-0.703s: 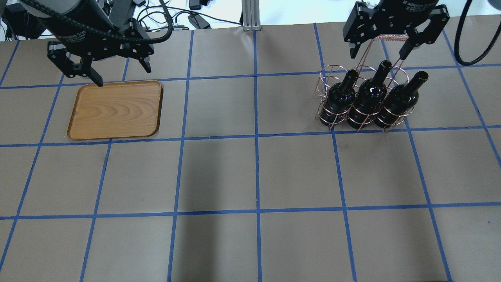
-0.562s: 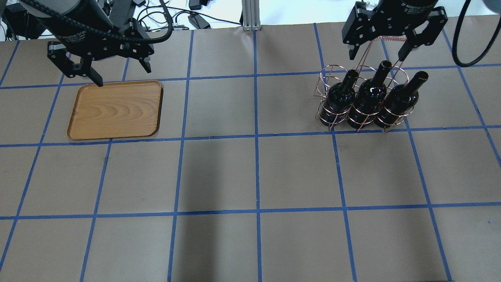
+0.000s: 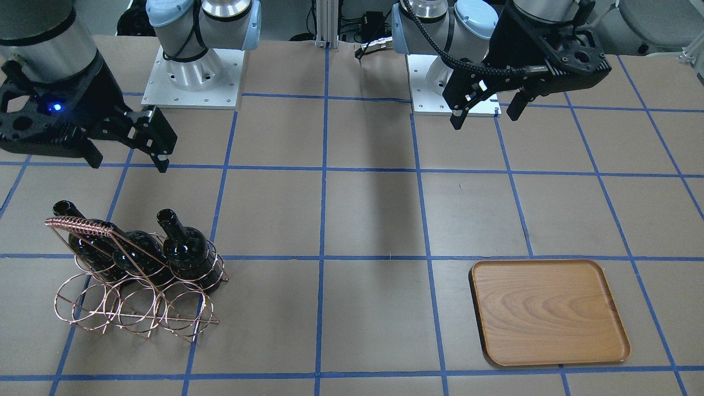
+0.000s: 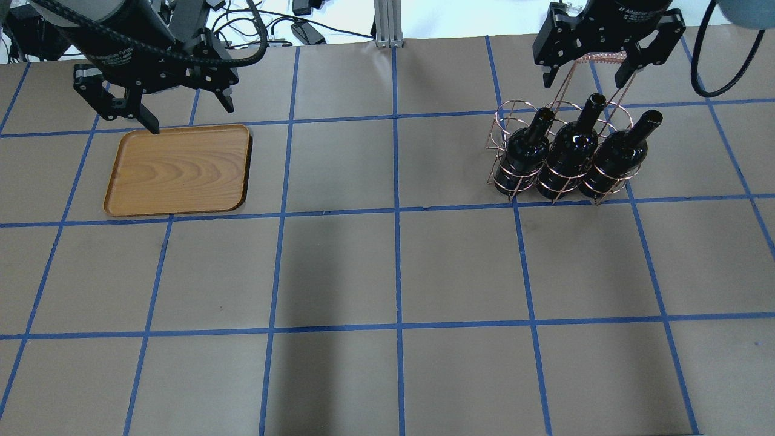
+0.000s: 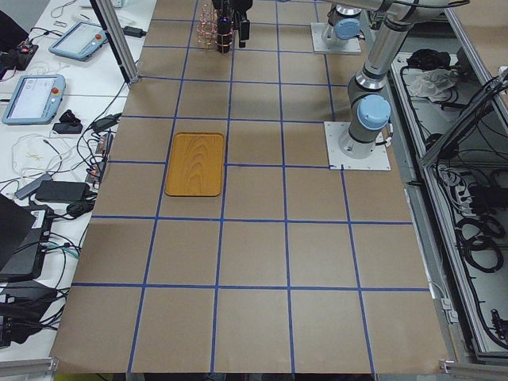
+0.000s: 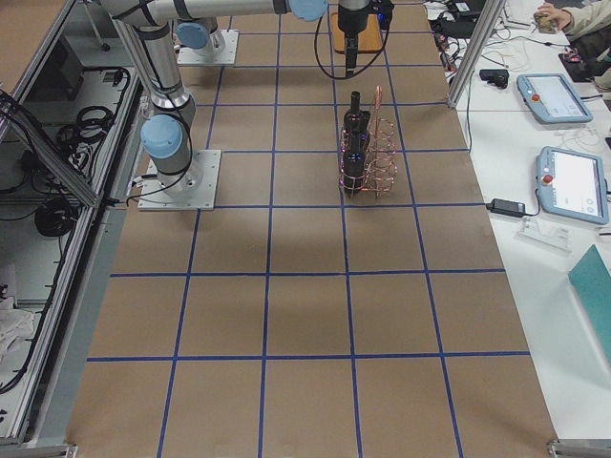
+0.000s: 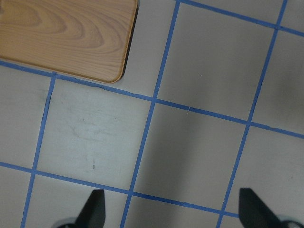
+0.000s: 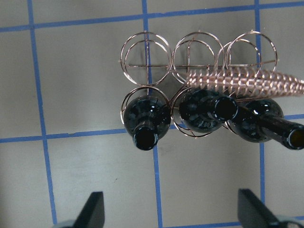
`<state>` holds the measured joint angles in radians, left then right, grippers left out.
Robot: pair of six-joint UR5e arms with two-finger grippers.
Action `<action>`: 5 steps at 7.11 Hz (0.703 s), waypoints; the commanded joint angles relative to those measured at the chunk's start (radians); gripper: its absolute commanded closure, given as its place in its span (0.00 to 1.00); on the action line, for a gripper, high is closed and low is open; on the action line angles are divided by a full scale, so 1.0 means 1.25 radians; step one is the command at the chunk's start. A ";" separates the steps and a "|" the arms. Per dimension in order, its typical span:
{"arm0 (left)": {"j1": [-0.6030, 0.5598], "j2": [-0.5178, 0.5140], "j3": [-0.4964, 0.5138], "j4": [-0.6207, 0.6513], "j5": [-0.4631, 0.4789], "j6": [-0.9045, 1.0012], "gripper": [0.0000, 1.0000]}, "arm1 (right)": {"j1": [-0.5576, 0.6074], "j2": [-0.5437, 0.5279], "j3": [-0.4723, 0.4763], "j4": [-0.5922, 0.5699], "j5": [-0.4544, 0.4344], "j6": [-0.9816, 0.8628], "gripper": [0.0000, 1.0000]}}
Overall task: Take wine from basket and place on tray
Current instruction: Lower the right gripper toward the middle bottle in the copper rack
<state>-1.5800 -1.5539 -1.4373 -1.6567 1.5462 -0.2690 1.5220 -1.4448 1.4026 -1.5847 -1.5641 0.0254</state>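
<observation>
Three near-black wine bottles (image 4: 572, 148) stand upright side by side in one row of the copper wire basket (image 4: 507, 115). The basket's other row of rings (image 8: 145, 57) is empty. Its coil-wrapped handle (image 8: 242, 80) crosses above the bottles (image 8: 145, 118). My right gripper (image 4: 585, 82) is open and empty, hovering above the basket by the handle, touching nothing. The wooden tray (image 4: 178, 171) lies far to the left and holds nothing. My left gripper (image 4: 191, 116) is open and empty above the tray's edge; the left wrist view shows a tray corner (image 7: 66, 33).
The table is brown paper with a blue tape grid. From the front, the basket (image 3: 132, 313) and tray (image 3: 547, 311) lie several squares apart. Both arm bases are bolted along the robot's side. Operator tablets and cables lie beyond the table edge.
My right gripper has shifted slightly above the basket handle. The left arm, bottles, basket and tray have not moved.
</observation>
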 commanded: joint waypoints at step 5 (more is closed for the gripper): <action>0.000 0.000 0.000 0.000 0.000 -0.001 0.00 | -0.052 0.067 0.069 -0.130 -0.018 -0.046 0.00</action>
<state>-1.5800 -1.5540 -1.4373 -1.6567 1.5463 -0.2692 1.4607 -1.3698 1.4744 -1.7361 -1.5785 -0.0349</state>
